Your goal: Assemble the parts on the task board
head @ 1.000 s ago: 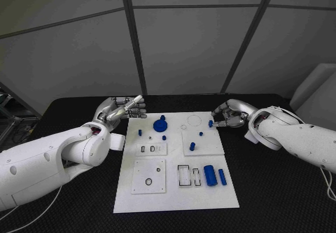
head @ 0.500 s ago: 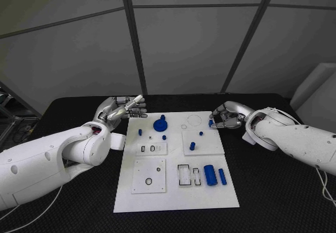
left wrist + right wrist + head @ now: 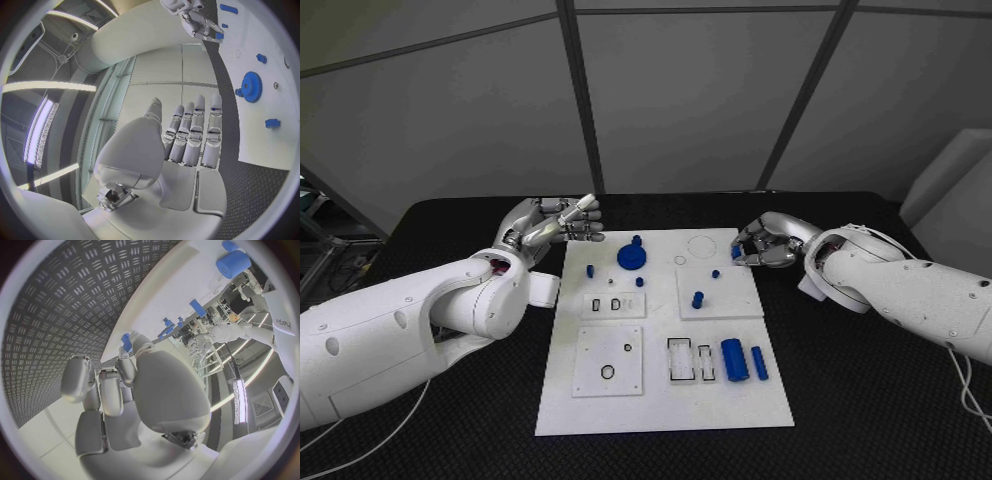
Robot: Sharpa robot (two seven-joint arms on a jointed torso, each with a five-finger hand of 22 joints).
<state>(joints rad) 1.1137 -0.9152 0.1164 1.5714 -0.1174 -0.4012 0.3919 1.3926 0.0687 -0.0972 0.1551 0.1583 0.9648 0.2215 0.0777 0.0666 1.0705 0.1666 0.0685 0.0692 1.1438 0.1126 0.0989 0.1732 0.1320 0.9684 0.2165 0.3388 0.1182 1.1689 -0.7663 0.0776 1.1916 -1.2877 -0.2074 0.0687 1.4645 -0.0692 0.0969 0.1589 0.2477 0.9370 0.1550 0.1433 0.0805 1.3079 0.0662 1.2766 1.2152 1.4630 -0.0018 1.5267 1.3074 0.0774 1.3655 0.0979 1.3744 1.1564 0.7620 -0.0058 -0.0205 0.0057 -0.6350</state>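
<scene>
White task board (image 3: 661, 400) held a blue gear (image 3: 632, 259) and cylinders (image 3: 731, 360); right hand (image 3: 764, 243) pinched a small blue part (image 3: 737, 253), left hand (image 3: 557, 224) spread.

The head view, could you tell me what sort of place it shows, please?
Probably a robotics lab test cell: a black table carries a white task board with small blue parts, grey panel walls stand behind, and long ceiling lights show in the wrist views.
</scene>
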